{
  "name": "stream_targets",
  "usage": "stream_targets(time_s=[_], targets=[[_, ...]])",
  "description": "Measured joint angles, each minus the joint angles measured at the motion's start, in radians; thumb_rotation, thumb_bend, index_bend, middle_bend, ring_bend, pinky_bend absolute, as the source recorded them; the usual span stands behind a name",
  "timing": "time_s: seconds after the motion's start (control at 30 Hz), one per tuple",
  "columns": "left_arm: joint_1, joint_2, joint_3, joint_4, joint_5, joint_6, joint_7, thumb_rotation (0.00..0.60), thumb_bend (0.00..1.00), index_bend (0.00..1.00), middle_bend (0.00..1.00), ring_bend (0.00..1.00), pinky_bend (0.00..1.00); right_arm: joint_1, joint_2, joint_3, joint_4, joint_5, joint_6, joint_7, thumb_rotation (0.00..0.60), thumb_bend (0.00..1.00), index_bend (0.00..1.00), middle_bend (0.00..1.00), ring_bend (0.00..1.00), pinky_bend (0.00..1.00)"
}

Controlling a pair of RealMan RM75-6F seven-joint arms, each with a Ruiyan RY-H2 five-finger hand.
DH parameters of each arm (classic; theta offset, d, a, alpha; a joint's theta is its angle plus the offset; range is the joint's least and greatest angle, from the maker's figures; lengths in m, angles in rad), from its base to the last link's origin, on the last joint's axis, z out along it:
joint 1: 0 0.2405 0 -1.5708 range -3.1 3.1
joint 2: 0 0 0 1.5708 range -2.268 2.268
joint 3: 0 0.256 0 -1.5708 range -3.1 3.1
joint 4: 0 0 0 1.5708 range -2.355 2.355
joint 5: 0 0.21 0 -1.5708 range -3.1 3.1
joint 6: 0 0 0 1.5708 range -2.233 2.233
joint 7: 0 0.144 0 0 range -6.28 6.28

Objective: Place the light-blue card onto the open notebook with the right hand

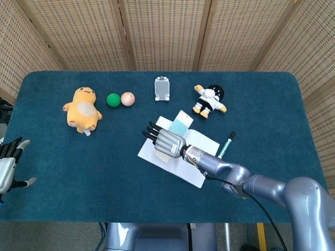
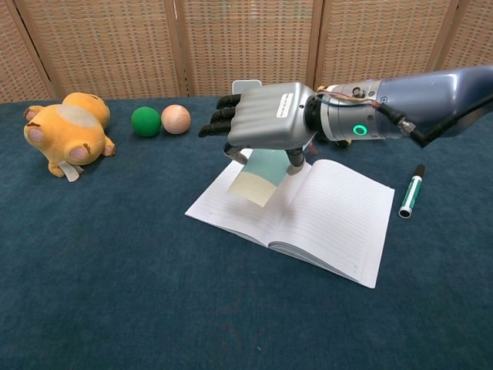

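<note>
Right hand [image 2: 266, 116]: pinching the light-blue card [image 2: 259, 176] over the open notebook [image 2: 331, 216], hiding the card's upper edge.
Left hand [image 1: 8, 168]: partly cut off, fingers spreading.

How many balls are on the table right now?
2. A green ball sits near the back left of the table, and a peach ball is right beside it on its right. Nothing suggests more hidden.
</note>
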Motion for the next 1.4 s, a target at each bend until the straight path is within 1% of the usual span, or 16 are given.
stream_targets(time_s=[0.3,0.4,0.6,0.63,0.7,0.77,0.83,0.87,0.97,1.17,1.2,1.23,1.3,1.33,1.37,1.4], targets=[[-0.015,-0.006,-0.008,0.007,-0.029,-0.019,0.009,0.600,0.00,0.00,0.00,0.00,0.00,0.048,-0.077,-0.026,0.097,-0.020,-0.015,0.041,0.600,0.24,0.57,0.00,0.00,0.04],[-0.015,-0.008,-0.009,0.010,-0.030,-0.014,0.008,0.600,0.00,0.00,0.00,0.00,0.00,0.058,-0.092,-0.042,0.122,-0.024,-0.025,0.049,0.600,0.21,0.57,0.00,0.00,0.05],[-0.018,-0.010,-0.009,0.013,-0.036,-0.019,0.008,0.600,0.00,0.00,0.00,0.00,0.00,0.058,-0.098,-0.073,0.145,-0.038,-0.017,0.060,0.600,0.21,0.57,0.00,0.00,0.05],[-0.019,-0.010,-0.009,0.014,-0.038,-0.020,0.009,0.600,0.00,0.00,0.00,0.00,0.00,0.057,-0.095,-0.077,0.143,-0.041,-0.014,0.063,0.600,0.20,0.56,0.00,0.00,0.05],[-0.020,-0.010,-0.009,0.013,-0.039,-0.020,0.009,0.600,0.00,0.00,0.00,0.00,0.00,0.055,-0.087,-0.084,0.138,-0.047,-0.005,0.069,0.600,0.18,0.45,0.00,0.00,0.05],[-0.019,-0.010,-0.010,0.013,-0.039,-0.018,0.009,0.600,0.00,0.00,0.00,0.00,0.00,0.054,-0.078,-0.091,0.129,-0.056,0.007,0.072,0.600,0.15,0.23,0.00,0.00,0.05],[-0.019,-0.011,-0.010,0.011,-0.039,-0.016,0.010,0.600,0.00,0.00,0.00,0.00,0.00,0.053,-0.068,-0.093,0.118,-0.059,0.016,0.077,0.600,0.14,0.11,0.00,0.00,0.05],[-0.019,-0.011,-0.009,0.011,-0.039,-0.016,0.010,0.600,0.00,0.00,0.00,0.00,0.00,0.053,-0.065,-0.093,0.113,-0.060,0.020,0.080,0.600,0.12,0.06,0.00,0.00,0.05],[-0.020,-0.011,-0.007,0.010,-0.038,-0.017,0.014,0.600,0.00,0.00,0.00,0.00,0.00,0.050,-0.052,-0.095,0.094,-0.061,0.033,0.093,0.600,0.10,0.01,0.00,0.00,0.05],[-0.021,-0.011,-0.005,0.008,-0.037,-0.015,0.016,0.600,0.00,0.00,0.00,0.00,0.00,0.042,-0.025,-0.106,0.073,-0.070,0.054,0.093,0.600,0.11,0.00,0.00,0.00,0.05],[-0.020,-0.011,-0.005,0.008,-0.037,-0.014,0.015,0.600,0.00,0.00,0.00,0.00,0.00,0.040,-0.022,-0.106,0.071,-0.069,0.058,0.093,0.600,0.12,0.00,0.00,0.00,0.05],[-0.020,-0.010,-0.005,0.009,-0.037,-0.014,0.013,0.600,0.00,0.00,0.00,0.00,0.00,0.035,-0.018,-0.104,0.067,-0.067,0.067,0.095,0.600,0.16,0.00,0.00,0.00,0.05],[-0.019,-0.010,-0.005,0.010,-0.036,-0.013,0.009,0.600,0.00,0.00,0.00,0.00,0.00,0.025,-0.010,-0.099,0.057,-0.060,0.088,0.107,0.600,0.30,0.00,0.00,0.00,0.05],[-0.019,-0.009,-0.005,0.010,-0.036,-0.014,0.008,0.600,0.00,0.00,0.00,0.00,0.00,0.018,-0.005,-0.095,0.048,-0.053,0.101,0.121,0.600,0.43,0.01,0.00,0.00,0.05],[-0.020,-0.009,-0.005,0.010,-0.036,-0.014,0.007,0.600,0.00,0.00,0.00,0.00,0.00,0.013,-0.001,-0.091,0.041,-0.046,0.109,0.135,0.600,0.60,0.01,0.00,0.00,0.05],[-0.020,-0.008,-0.005,0.010,-0.036,-0.015,0.006,0.600,0.00,0.00,0.00,0.00,0.00,0.007,0.002,-0.087,0.033,-0.037,0.113,0.151,0.600,0.73,0.01,0.00,0.00,0.05]])
